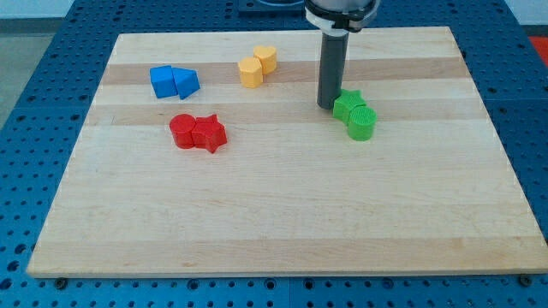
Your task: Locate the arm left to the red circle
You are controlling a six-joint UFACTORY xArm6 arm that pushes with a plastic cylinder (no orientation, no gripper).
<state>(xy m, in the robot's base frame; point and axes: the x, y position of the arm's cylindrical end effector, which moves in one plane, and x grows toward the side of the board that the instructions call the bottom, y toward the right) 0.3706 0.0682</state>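
The red circle (182, 130) lies on the wooden board (282, 214) at the view's left of centre, touching a red star (210, 133) on its right. My tip (326, 104) is far to the right of the red circle, at the view's upper right of centre. It stands just left of a green star (348, 105), touching or almost touching it. A green cylinder (362, 123) sits right below the green star.
A blue cube (162, 81) and a blue triangle (186, 82) sit together at the view's upper left. Two yellow blocks (251, 72) (266, 59) sit together at the view's top centre. A blue perforated table surrounds the board.
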